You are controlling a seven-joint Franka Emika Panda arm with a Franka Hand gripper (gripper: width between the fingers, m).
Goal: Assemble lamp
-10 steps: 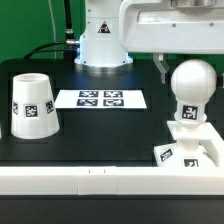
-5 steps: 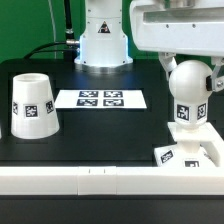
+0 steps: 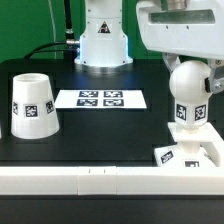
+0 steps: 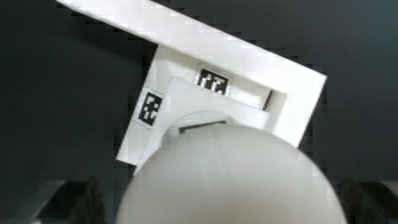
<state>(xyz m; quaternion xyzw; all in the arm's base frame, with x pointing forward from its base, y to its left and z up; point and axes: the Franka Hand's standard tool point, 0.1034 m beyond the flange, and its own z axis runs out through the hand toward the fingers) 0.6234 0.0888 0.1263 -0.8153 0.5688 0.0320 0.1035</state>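
Black tabletop [image 3: 100,135]: one shade [image 3: 30,103], one bulb [image 3: 190,85], one base [image 3: 203,151].

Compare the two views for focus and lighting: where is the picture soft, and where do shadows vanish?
Wrist view: the bulb sits so close that it is a soft, featureless blur, while the base behind it shows readable tags. Exterior view: evenly lit and fairly sharp, the tag on the shade crisp; the black table swallows shadows.

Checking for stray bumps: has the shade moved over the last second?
No. The shade keeps the same gap to the marker board, on the exterior view's left of it.
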